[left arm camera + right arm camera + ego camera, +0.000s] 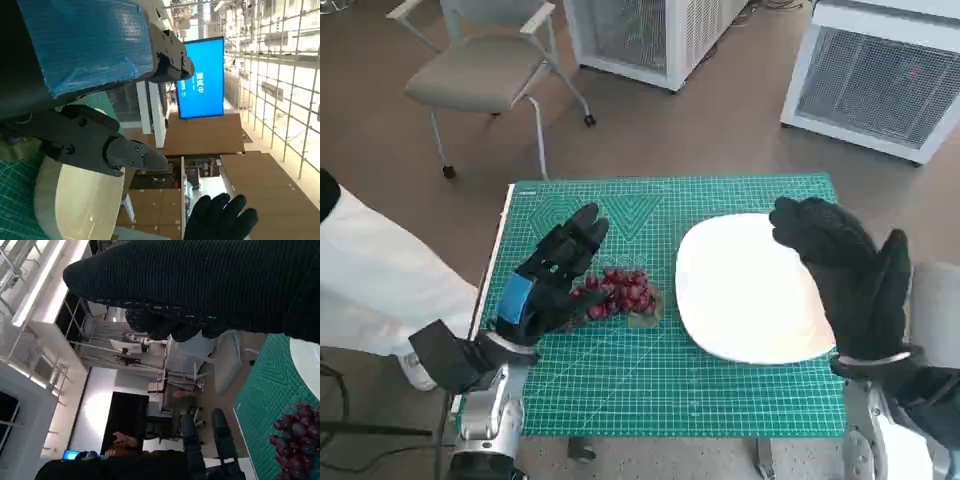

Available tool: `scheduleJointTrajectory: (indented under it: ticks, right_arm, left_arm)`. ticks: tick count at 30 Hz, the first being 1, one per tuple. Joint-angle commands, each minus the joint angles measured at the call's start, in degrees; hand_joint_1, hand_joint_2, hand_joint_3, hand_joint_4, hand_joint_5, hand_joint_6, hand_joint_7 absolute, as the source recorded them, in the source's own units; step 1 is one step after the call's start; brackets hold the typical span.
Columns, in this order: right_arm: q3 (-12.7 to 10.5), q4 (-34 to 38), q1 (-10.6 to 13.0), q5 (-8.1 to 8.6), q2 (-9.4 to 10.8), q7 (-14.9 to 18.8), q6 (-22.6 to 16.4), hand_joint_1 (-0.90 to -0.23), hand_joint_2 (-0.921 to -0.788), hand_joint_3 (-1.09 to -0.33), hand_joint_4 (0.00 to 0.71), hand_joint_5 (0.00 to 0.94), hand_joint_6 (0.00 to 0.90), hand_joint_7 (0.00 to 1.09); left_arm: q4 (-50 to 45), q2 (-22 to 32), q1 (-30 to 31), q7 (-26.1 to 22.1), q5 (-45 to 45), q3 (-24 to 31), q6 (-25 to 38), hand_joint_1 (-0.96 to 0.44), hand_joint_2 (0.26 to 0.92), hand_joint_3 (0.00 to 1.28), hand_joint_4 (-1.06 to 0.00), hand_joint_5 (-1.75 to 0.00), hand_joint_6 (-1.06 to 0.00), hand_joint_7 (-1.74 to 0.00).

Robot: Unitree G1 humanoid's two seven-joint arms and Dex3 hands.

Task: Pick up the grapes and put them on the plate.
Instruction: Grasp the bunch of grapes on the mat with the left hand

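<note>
Glossy white plate (750, 300), shiny dark-red grapes (618, 292), matt gridded green mat (650, 380), knitted black glove on the right hand (845, 275).

The left hand (95, 100) is hanging to the left of the white plate (80, 205), holding nothing, its black fingers (115, 150) apart, while the gloved right hand (220, 220) (fingers only) is showing beyond a blue screen (202, 77).

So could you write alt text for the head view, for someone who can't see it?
Seen from above, a bunch of dark red grapes lies on a green cutting mat beside an empty white plate. The robot's blue-taped left hand is right beside the grapes, while its gloved right hand hangs open over the plate's edge.
</note>
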Motion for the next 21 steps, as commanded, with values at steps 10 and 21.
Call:
scheduleJointTrajectory:
  ticks: [10,21]
  right_arm:
    - [-0.07,0.66,1.11,0.48,0.46,-0.03,0.27,-0.33,-0.921,-0.591,0.479,0.816,0.257,0.99]
    - [-0.14,0.71,1.26,0.49,0.58,-0.03,0.3,-0.329,-0.921,-0.591,0.479,0.817,0.258,0.99]
  left_arm:
    - [-0.47,-0.54,-1.78,-0.33,-0.36,0.03,-0.62,-0.38,0.921,0.11,-0.27,-0.02,-0.3,0.0]
    - [0.44,-1.02,-2.42,-0.57,-0.86,0.31,-1.16,-0.38,0.921,0.11,-0.29,-0.02,-0.3,-0.01]
